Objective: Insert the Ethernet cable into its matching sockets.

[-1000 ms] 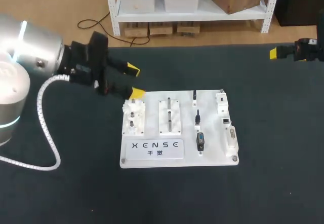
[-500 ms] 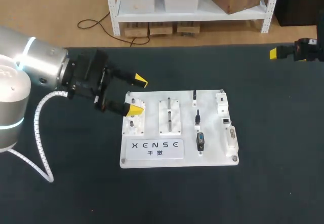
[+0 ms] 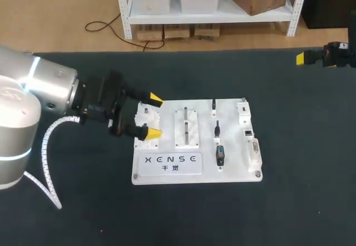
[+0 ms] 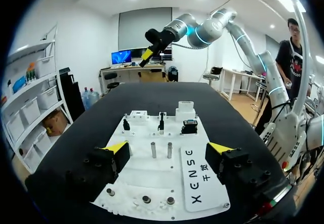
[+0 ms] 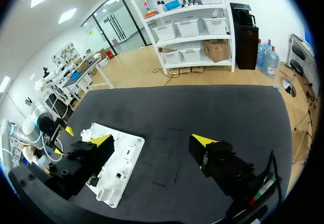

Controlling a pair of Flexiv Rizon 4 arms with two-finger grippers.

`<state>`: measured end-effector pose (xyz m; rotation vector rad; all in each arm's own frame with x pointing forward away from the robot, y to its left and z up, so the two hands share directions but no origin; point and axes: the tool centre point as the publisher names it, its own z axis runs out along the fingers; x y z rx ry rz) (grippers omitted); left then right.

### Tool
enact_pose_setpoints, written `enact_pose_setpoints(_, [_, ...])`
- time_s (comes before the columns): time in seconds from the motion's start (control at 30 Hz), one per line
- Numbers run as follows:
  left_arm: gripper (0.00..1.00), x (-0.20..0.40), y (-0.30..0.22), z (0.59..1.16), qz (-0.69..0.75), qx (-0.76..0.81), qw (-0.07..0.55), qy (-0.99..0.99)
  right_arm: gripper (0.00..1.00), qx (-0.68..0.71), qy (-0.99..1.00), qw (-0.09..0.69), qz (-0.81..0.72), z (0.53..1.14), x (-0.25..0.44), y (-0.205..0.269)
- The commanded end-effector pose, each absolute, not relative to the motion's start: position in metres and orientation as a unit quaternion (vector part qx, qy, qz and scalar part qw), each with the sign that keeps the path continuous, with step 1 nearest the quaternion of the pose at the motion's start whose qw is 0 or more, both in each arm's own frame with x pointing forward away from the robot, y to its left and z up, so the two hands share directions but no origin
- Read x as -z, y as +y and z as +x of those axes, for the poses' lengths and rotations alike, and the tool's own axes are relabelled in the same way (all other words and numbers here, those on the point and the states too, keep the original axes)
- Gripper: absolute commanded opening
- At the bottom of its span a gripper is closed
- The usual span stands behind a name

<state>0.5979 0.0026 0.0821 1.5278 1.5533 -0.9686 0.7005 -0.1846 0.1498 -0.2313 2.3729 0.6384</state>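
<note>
Over the left edge of the board [image 3: 233,171], the left gripper [image 3: 154,116] is being held wide open, one yellow tip near the board's far left corner and the other nearer, above the left fixture [image 3: 144,141]; nothing is being gripped between them. At the far right edge of the table [image 3: 300,146], well apart from the board, the right gripper [image 5: 152,140] is likewise being held wide open, with nothing between its fingers and dark table surface under it.

Open table is being left round most of the board: a broad band on its right as far as the right arm, a narrower band on its near side, and a stretch behind it up to the far edge. On the left, that room is being taken up by the left arm and its white hose [image 3: 45,157].

On the board, three dark plugs [image 3: 217,128] are being shown standing in one column right of the middle; which of them belongs to the Ethernet cable cannot be told. Along the board's right edge three fittings [image 3: 248,132] are being carried in a row: a white block, a small dark socket and a long connector. Three upright posts [image 3: 186,124] are being carried on the middle plate.
</note>
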Motion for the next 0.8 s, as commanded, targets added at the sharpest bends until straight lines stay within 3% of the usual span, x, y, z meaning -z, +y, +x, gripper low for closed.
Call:
enact_pose_setpoints(0.03, [1.00, -0.083, 0.000, 0.600, 0.600, 0.379, 0.360, 0.606, 1.00, -0.245, 0.907, 0.330, -0.089, 0.701, -0.150, -0.185])
enact_pose_setpoints(0.43, [1.00, -0.083, 0.000, 0.600, 0.600, 0.379, 0.360, 0.606, 1.00, -0.245, 0.907, 0.330, -0.089, 0.701, -0.150, -0.185])
enact_pose_setpoints(0.8, [1.00, -0.083, 0.000, 0.600, 0.600, 0.379, 0.360, 0.606, 1.00, -0.223, 0.945, 0.213, -0.106, 0.679, -0.159, -0.061])
